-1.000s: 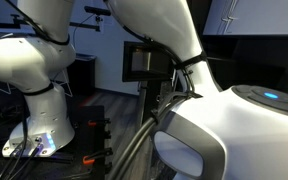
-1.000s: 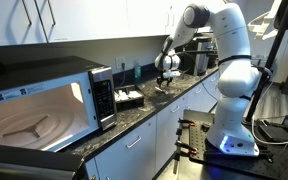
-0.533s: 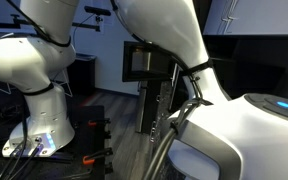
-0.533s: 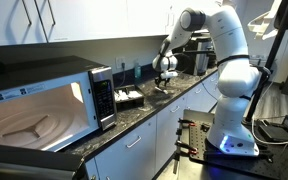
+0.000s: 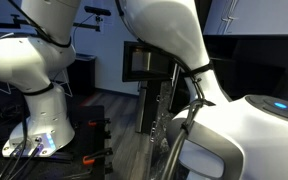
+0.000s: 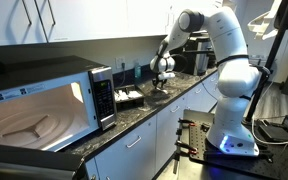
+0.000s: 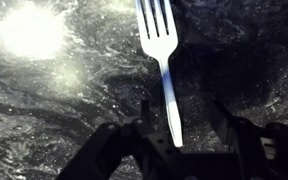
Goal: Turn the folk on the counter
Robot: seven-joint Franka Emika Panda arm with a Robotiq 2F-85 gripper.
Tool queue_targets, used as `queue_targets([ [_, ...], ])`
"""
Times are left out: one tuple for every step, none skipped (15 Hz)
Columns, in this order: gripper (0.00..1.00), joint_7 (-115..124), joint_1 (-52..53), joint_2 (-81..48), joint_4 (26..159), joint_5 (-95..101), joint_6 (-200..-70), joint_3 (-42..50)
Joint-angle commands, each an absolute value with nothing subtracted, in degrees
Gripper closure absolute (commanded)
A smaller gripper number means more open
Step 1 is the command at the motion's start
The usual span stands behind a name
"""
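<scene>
A pale fork (image 7: 164, 60) lies flat on the glossy black speckled counter (image 7: 54, 110), tines toward the top of the wrist view. Its handle end reaches in between my gripper's (image 7: 182, 112) two dark fingers, nearer the left one. The fingers stand wide apart and do not touch it. In an exterior view my gripper (image 6: 159, 78) points down just over the counter (image 6: 174, 103), past the microwave. The fork is too small to make out there. The remaining exterior view shows only the robot's white body (image 5: 164, 40).
A microwave (image 6: 44, 95) stands on the near end of the counter. A black tray (image 6: 131, 97) with small items sits beside it. Dark appliances (image 6: 199, 60) stand at the far end. A bright light glare (image 7: 29, 30) lies on the counter.
My gripper has shifted a little along the counter toward the microwave and slightly lower. Its fingers stay apart.
</scene>
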State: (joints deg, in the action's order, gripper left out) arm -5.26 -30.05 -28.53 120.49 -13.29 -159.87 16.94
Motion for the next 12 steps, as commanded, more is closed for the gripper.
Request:
queue_targets([
  [0.51,-5.42,-30.77,-28.92,119.53,-12.46,-159.85,16.30],
  [0.50,-5.50,-30.84,-28.92,119.58,-12.44,-159.83,16.33],
  [0.53,-5.55,-30.90,-28.93,119.61,-12.44,-159.82,16.34],
  [0.56,-5.54,-30.95,-28.94,119.63,-12.46,-159.81,16.34],
  [0.55,-5.60,-31.07,-28.93,119.64,-12.54,-159.78,16.28],
  [0.57,-5.63,-31.16,-28.94,119.65,-12.55,-159.73,16.29],
  [0.55,-5.67,-31.25,-28.96,119.66,-12.59,-159.73,16.26],
  [0.54,-5.67,-31.32,-29.01,119.69,-12.60,-159.74,16.26],
  [0.54,-5.63,-31.39,-29.06,119.69,-12.63,-159.73,16.27],
  [0.52,-5.78,-31.56,-29.07,119.74,-12.66,-159.71,16.23],
  [0.53,-5.66,-31.56,-29.16,119.67,-12.69,-159.66,16.23],
  [0.54,-5.66,-31.64,-29.21,119.66,-12.67,-159.65,16.24],
])
